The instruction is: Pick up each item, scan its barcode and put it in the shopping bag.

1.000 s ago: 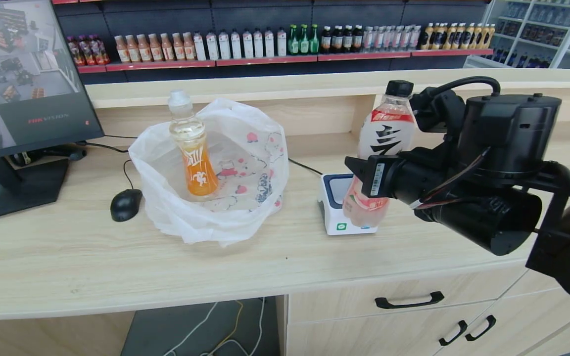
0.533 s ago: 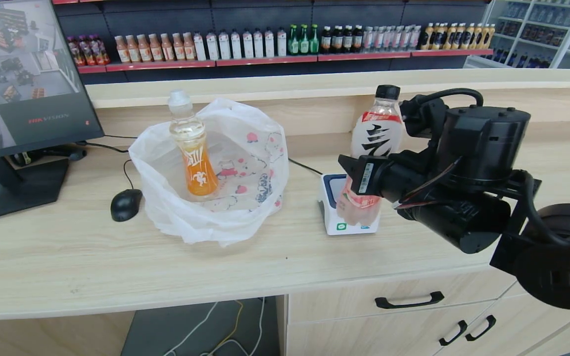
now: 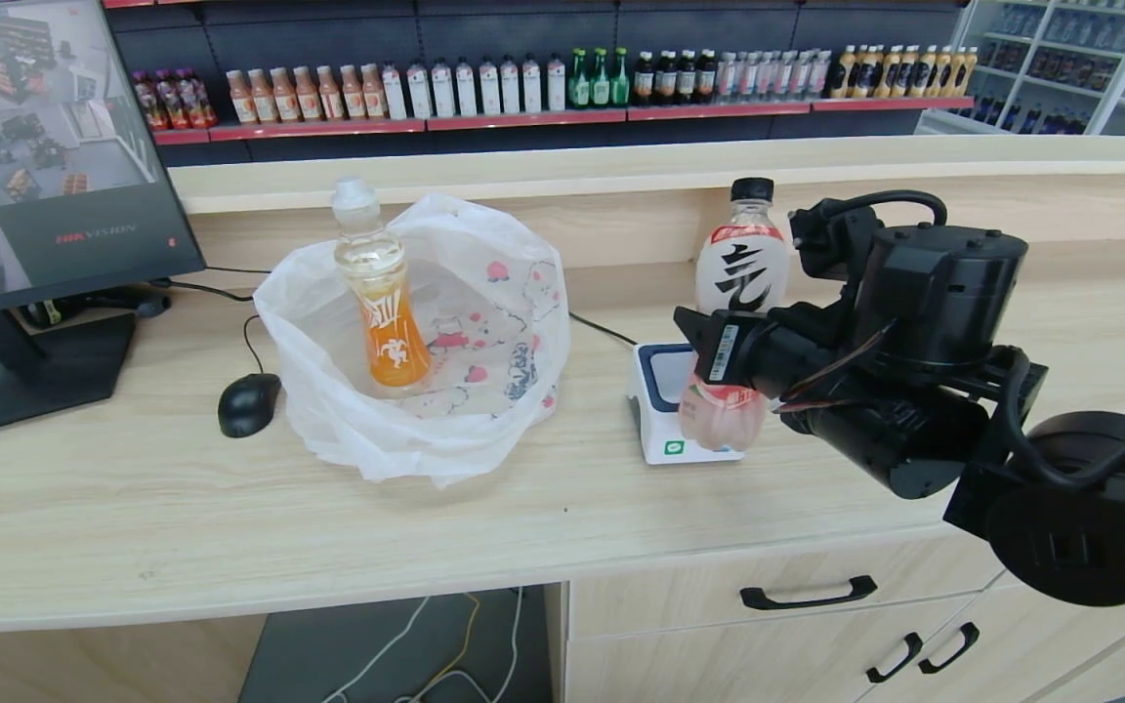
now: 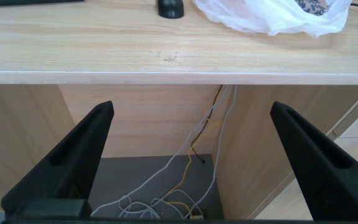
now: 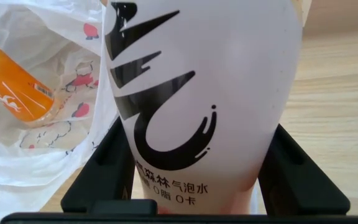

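Counter [image 3: 182, 527]: I see a long pale wood top running across my head view, with drawers [image 3: 807, 593] below it on the right side.
Back shelf [image 3: 543, 83]: a row of bottles stands on it, well behind the counter.
Monitor [image 3: 35, 146]: it stands at the far left of the counter on a dark stand.
Shopping bag [image 3: 484, 293]: white plastic with small red prints. It sits open on the counter, between the mouse and the scanner.
Right gripper [image 3: 733, 351]: I have it clamped on the drink bottle's lower half. In the right wrist view 1 finger sits on each side of the label.
Left gripper [image 4: 191, 168]: its 2 fingers are spread wide with nothing between them. It hangs low in front of the counter's edge, facing the cables underneath.
Drink bottle [image 3: 743, 283]: clear, with pink liquid, a white label with black strokes and a black cap. It is held upright off the counter, just right of the bag. Its base overlaps the scanner in my head view, and I cannot tell whether they touch.
Orange bottle [image 3: 382, 303]: it stands upright inside the bag, its white cap above the bag's rim.
Scanner [image 3: 660, 420]: a small white box with a dark blue window, on the counter just right of the bag.
Mouse [image 3: 248, 403]: black, on the counter just left of the bag.
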You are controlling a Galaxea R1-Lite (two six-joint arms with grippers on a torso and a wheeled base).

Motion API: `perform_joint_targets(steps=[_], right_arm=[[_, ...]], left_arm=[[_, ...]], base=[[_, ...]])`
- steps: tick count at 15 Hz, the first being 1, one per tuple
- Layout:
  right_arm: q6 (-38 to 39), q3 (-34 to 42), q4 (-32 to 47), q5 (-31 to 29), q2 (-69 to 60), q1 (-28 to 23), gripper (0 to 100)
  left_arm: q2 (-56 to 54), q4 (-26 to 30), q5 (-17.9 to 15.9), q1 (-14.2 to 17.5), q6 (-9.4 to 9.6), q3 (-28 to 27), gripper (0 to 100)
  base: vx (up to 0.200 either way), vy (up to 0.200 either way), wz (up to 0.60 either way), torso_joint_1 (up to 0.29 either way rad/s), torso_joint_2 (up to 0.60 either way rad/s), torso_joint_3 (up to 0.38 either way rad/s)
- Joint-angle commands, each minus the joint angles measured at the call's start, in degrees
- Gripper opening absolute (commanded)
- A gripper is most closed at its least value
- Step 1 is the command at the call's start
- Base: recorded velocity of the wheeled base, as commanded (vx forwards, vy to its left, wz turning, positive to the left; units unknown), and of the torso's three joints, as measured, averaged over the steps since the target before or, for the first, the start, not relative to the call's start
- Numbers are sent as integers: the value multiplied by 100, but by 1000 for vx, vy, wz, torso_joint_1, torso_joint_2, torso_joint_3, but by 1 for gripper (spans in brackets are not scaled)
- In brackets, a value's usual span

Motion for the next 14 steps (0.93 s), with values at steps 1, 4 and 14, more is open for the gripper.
perform_joint_targets(steps=[1, 4, 14], right_arm=[[-1, 11, -5, 1, 11, -3, 0], [8, 20, -5, 1, 11, -3, 0], [-1, 20, -5, -34, 29, -3, 0]], left_arm=[[-2, 0, 2, 7, 0, 0, 100], [-2, 0, -6, 7, 0, 0, 100], [-2, 0, 2, -1, 0, 0, 100]], base=[[0, 0, 0, 0, 0, 0], [0, 0, 0, 0, 0, 0], [0, 0, 0, 0, 0, 0]])
